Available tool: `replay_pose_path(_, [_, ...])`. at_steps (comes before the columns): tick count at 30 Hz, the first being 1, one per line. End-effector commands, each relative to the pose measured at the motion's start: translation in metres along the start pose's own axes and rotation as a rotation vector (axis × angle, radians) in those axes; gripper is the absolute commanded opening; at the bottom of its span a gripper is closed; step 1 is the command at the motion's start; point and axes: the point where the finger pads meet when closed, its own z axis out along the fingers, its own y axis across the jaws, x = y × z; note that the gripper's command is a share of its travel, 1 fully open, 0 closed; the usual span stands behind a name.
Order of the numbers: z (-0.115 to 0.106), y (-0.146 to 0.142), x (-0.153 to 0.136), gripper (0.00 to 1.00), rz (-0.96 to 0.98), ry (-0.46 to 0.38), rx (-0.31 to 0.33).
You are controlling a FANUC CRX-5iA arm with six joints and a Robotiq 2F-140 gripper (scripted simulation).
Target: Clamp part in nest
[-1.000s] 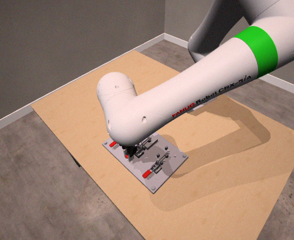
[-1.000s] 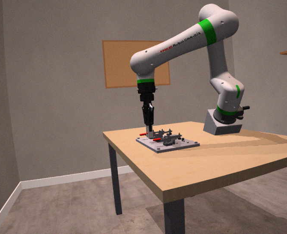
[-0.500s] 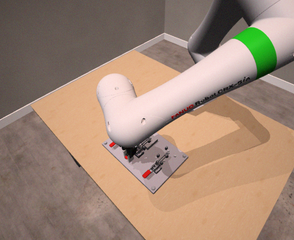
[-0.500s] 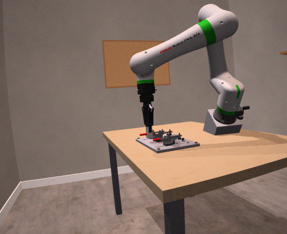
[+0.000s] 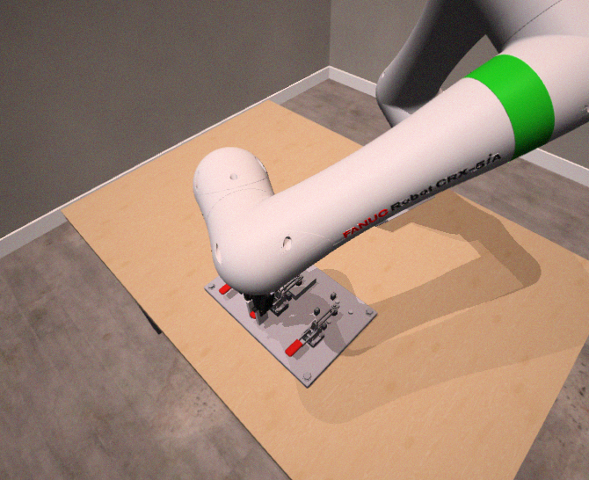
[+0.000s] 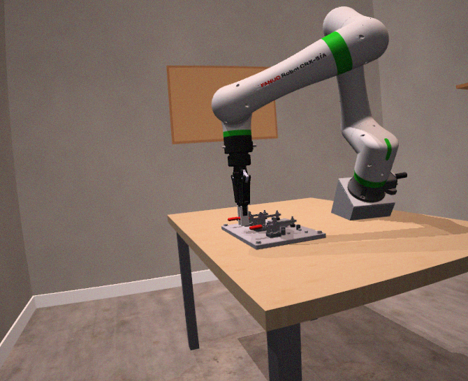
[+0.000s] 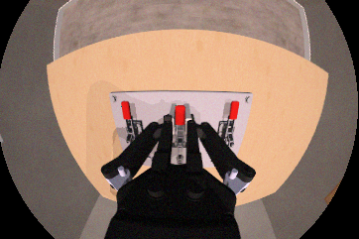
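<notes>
My end effector (image 7: 176, 135) points straight down over the fixture plate (image 5: 336, 338) on the bench (image 6: 349, 270), fingers clamped on the middle clamp's red handle (image 7: 179, 115). I see the part only dimly, beneath that clamp.

In the top view the white arm (image 5: 367, 185) runs out of the frame at the upper right and covers the upper left part of the grey plate (image 5: 330, 356), hiding most of the left clamp. In the wrist view the black pincer (image 7: 179, 131) hides the lower half of the plate, and the surface (image 7: 284, 123) lies inside the round edge. The clamps are too small in the exterior view to tell their state.
</notes>
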Motion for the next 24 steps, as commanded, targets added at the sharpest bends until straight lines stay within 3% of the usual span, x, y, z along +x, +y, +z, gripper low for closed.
replay_pose_path(1, [0.0001,0.0001,-0.0004,0.0,0.0,-0.001,0.0])
replay_pose_path(24, [0.0047,0.0001,0.0014,0.0,0.0,-0.001,0.0])
